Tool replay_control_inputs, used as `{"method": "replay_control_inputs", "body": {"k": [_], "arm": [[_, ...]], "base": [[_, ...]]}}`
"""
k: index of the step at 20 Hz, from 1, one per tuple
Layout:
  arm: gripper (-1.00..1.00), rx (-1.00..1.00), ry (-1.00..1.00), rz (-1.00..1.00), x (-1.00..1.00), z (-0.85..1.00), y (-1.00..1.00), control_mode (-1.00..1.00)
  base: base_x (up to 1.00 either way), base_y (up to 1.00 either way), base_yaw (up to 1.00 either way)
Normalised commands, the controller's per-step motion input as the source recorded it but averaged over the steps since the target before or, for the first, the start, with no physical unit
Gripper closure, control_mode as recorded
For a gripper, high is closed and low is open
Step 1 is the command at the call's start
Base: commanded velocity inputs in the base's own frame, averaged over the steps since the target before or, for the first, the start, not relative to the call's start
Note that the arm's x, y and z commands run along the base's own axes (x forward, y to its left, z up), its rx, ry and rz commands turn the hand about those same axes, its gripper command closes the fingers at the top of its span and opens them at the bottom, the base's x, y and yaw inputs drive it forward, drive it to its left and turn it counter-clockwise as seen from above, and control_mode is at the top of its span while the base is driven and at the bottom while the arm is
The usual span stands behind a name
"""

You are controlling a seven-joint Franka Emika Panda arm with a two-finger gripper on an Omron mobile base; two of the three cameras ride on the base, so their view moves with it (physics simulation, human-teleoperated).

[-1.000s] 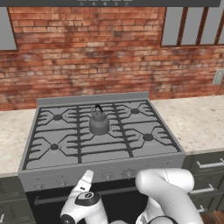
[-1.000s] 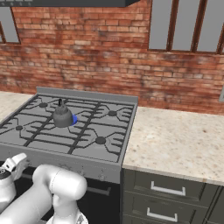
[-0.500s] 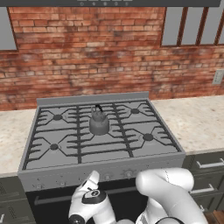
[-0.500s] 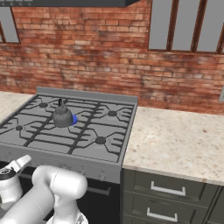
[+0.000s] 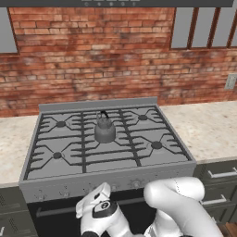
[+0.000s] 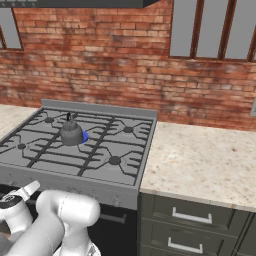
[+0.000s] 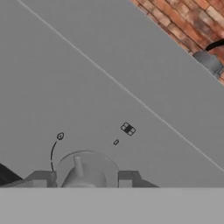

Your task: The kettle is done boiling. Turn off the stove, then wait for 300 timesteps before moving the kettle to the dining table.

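The kettle (image 5: 105, 129) sits upright on the stove (image 5: 139, 175), on a centre-rear grate, at roughly 12 o'clock from the robot's hand. It is a squat dull-grey pot, rounded low and narrower at the top, with a thin dark arched handle. In the right base view a blue flame (image 6: 85, 135) glows at the kettle's 3 o'clock side, so the burner looks lit and the stove not yet turned off. In the hand view a grey round bit beneath a dark arc, probably the kettle's top (image 7: 209, 61), shows above the stove's edge at about 2 o'clock.

The gripper (image 7: 83, 178) is right up against the front panel, its two dark tips standing apart either side of a round knob (image 7: 86, 168), one at 9 o'clock and one at 3 o'clock of it. I cannot tell if they touch it.

Risks, as I judge them: the stove has a row of knobs, and this may not be the one feeding the kettle's burner. The tips could also slip round the smooth knob if they close off-centre, leaving the flame on. Lifting the kettle early would break the wait.
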Motion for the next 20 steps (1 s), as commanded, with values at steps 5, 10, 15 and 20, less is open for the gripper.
{"method": "replay_control_inputs", "body": {"k": [5, 10, 15, 20], "arm": [[1.0, 0.18, -0.08, -0.03, -0.07, -0.01, 0.0, -1.0], [1.0, 0.19, -0.07, -0.05, -0.06, -0.02, 0.0, -1.0], [1.0, 0.21, -0.05, -0.06, -0.01, -0.02, 0.0, -1.0], [1.0, 0.22, -0.01, -0.07, 0.0, -0.06, 0.0, -1.0]], "base": [[0.0, 0.0, 0.0], [0.0, 0.0, 0.0], [0.0, 0.0, 0.0], [0.0, 0.0, 0.0]]}}
